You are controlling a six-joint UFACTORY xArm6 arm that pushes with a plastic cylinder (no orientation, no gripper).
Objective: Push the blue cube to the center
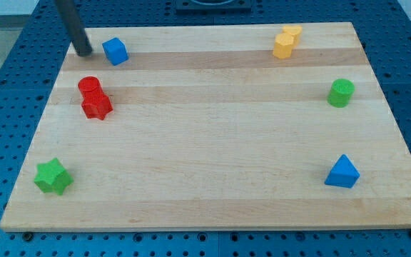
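**A:** Where is the blue cube (115, 51) right now?

**B:** Near the top left corner of the wooden desk (212, 164), sitting flat and slightly turned. It is far from the middle of the board.

**A:** And my tip (84, 52)?

**B:** Just to the view's left of the blue cube, close beside it. A thin strip of wood seems to show between the two, so I would call them near but apart; I cannot tell for certain whether they touch. The dark rod leans up toward the view's top left from there.

**A:** What about a tool, wide or narrow?

**B:** The arm ends in the bare rod, so it has no tool that could open, close, or hold anything.

**A:** What else is on the desk?

**B:** Below the cube, a red cylinder (89, 87) touches a red star-like block (97, 106). A green star-like block (52, 176) sits at the bottom left. At the top right, two yellow blocks (287, 42) are pressed together; their shapes are hard to make out. A green cylinder (341, 93) stands at the right edge, and a blue triangular block (342, 172) lies at the bottom right, well apart from the rest.
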